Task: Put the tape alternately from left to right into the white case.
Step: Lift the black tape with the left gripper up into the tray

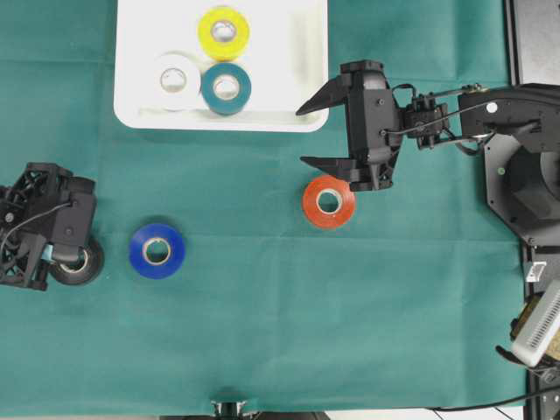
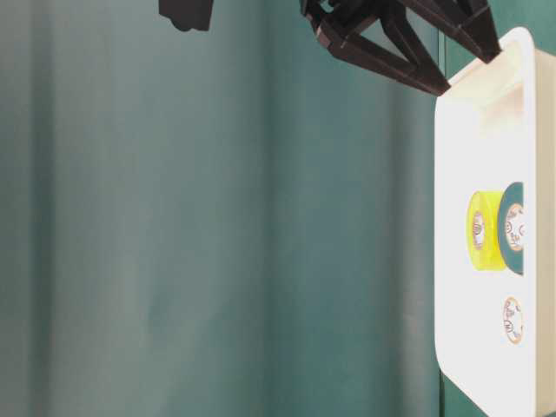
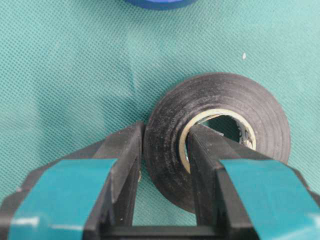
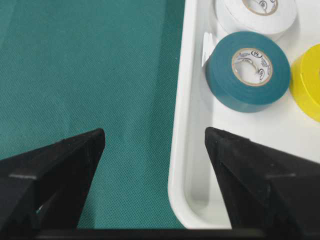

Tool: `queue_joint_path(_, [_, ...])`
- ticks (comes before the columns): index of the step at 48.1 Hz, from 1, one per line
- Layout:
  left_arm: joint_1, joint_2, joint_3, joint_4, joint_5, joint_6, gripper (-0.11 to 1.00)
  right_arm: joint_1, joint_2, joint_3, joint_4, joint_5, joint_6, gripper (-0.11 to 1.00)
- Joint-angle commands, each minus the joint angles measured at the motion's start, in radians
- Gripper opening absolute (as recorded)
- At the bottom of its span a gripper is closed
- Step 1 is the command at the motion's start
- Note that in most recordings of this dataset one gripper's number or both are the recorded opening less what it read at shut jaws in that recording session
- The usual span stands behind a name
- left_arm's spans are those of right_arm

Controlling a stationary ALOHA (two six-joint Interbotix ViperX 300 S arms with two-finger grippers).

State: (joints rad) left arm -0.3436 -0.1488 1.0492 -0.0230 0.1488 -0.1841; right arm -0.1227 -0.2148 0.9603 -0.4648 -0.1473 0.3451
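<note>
While the left pincer (image 3: 165,165) is clamping the wall of the black roll (image 3: 220,135), one finger outside the rim and the other down inside the pale core, the roll is lying flat on the green cloth of the bench (image 1: 280,332) with the blue roll (image 1: 157,251) sitting just beyond the fingertips. That looks like the right place to take it: a small ring of tightly wound tape should be light and stiff, and the matte, slightly grainy wound side is giving the teal-padded fingers something to bite on, whereas the smooth outer curve alone might slip. The right pincer (image 1: 315,136) is hanging spread wide and holding nothing, one tip over the near corner of the white case (image 1: 136,52), with the red-orange roll (image 1: 329,201) lying right beside its other tip on the cloth. Ahead of it, inside the glossy, rounded-rim case, the teal roll (image 4: 248,70), the white roll (image 4: 255,14) and the yellow roll (image 4: 307,85) are lying flat and huddling together; the hard plastic floor may let a dropped roll slide.
</note>
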Motion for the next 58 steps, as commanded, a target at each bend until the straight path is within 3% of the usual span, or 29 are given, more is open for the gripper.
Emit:
queue_joint_path(1, [-0.003,-0.015,-0.008,-0.002,-0.005,-0.002,0.24,0.002,-0.011,-0.006,0.002,-0.003,0.002,0.88])
queue_joint_path(15, [-0.003,-0.04,-0.031,-0.003,-0.005,-0.015,0.24,0.002,-0.012,-0.008,0.003,-0.003,0.002,0.88])
queue_joint_path(41, [0.008,-0.207,-0.069,-0.003,0.058,-0.015,0.24,0.002,-0.011,-0.006,0.002,-0.003,0.003,0.88])
queue_joint_path(50, [0.06,-0.199,-0.072,-0.003,0.058,-0.014,0.24,0.002,-0.012,-0.008,0.002,-0.003,0.003,0.88])
queue_joint_path(58, [0.163,-0.196,-0.078,0.0,0.051,-0.009,0.24,0.002,-0.011,-0.008,0.003,-0.005,0.003,0.88])
